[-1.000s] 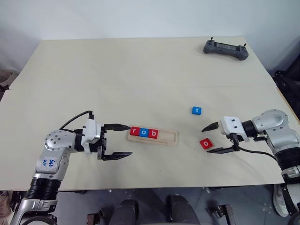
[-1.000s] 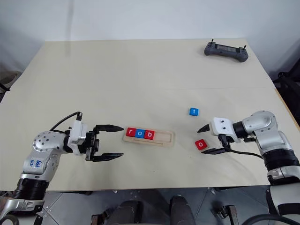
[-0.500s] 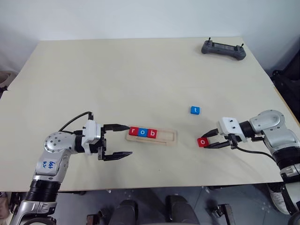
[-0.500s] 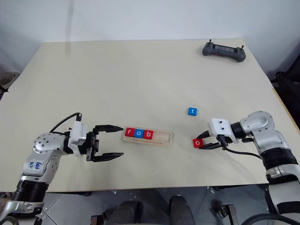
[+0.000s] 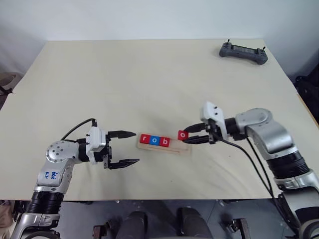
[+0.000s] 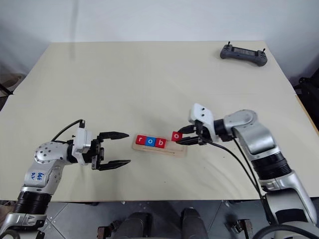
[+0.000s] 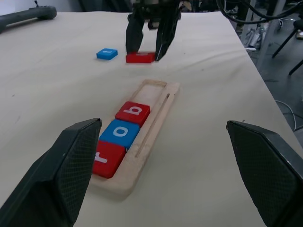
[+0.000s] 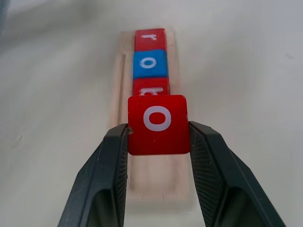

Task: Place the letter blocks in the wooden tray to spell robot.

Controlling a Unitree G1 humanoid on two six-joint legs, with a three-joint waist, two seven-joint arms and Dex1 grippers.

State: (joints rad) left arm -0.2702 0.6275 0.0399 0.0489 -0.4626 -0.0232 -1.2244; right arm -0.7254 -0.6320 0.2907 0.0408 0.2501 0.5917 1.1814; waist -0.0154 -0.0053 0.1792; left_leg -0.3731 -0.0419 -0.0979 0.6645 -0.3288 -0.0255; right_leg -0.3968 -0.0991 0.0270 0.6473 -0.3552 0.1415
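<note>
On the pale bench [image 5: 149, 74], near its front edge, the wooden tray [image 5: 185, 150] lies lengthwise between the two arms. Three letter blocks sit in its groove, side by side and touching: a red "r" [image 5: 144, 139], a blue "o" [image 5: 154, 141] and a red "b" [image 5: 163, 142], filling the end nearest the left arm. The remaining part of the groove toward the right arm is bare wood.

The right gripper [image 5: 190, 137] reaches in from the right, angled downward, with its fingers [image 8: 110, 165] closed on opposite sides of a red "o" block [image 5: 183, 135]. In the right wrist view this block [image 8: 157, 124] is held flat between the two black pads, letter facing up, directly over the tray in line with the seated row. Whether it touches the tray cannot be told; in the left wrist view it appears raised above the far end of the tray.

The left gripper [image 5: 130, 147] sits just beside the tray's "r" end, pointing level toward it, fingers spread apart and holding nothing.

A blue "t" block [image 7: 107, 54] lies loose on the bench, beyond the tray and near the right gripper as seen from the left wrist. A grey controller [image 5: 243, 52] rests at the far right corner, well apart from everything else.
</note>
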